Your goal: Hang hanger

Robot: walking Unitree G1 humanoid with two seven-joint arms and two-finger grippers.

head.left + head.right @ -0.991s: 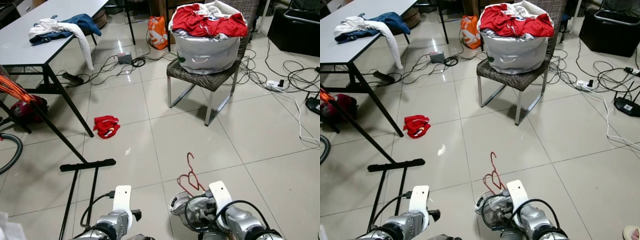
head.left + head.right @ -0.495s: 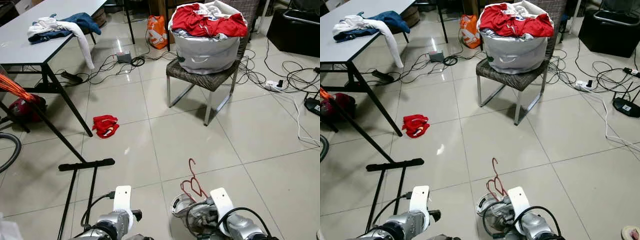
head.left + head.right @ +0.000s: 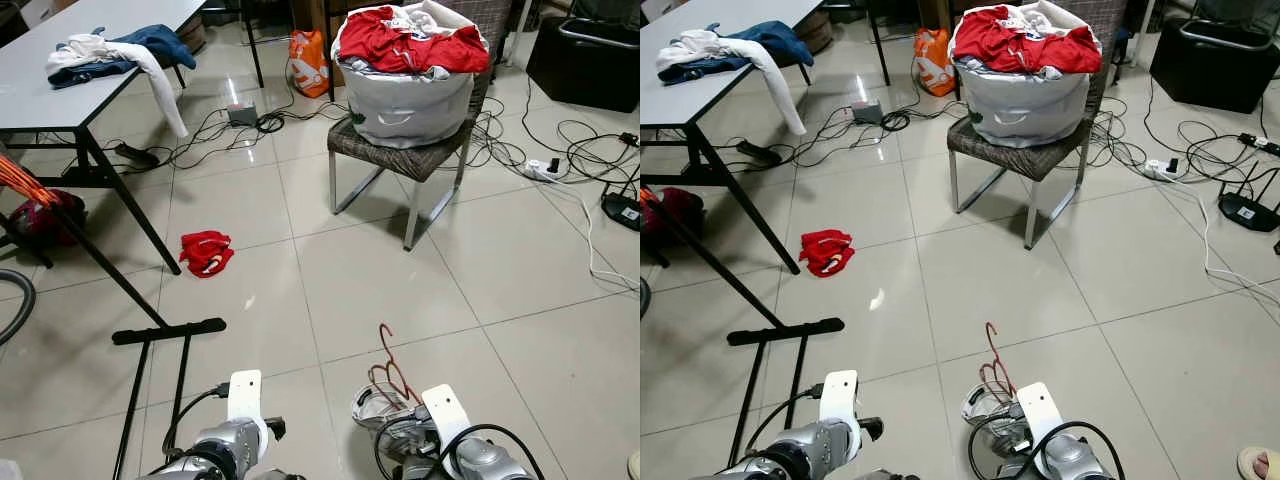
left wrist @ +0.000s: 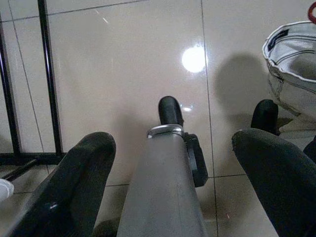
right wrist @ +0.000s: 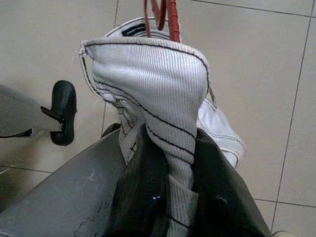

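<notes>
A: Two grippers: which carries the red hanger [image 3: 388, 366]?
B: Right gripper [image 5: 170, 197], fingers pinching the white garment [image 5: 158, 94]; hook points forward. Left gripper [image 4: 173, 163], fingers spread, idle beside it.

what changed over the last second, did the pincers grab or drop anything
Nothing was grabbed or dropped. The right pincer stays shut on the white ribbed garment with the red wire hanger, now lower and nearer the body in the head views. The whole scene has shifted, so the camera moved. The left pincer stays open over the pale floor tiles. The grey basket of red clothes still sits on the chair.
</notes>
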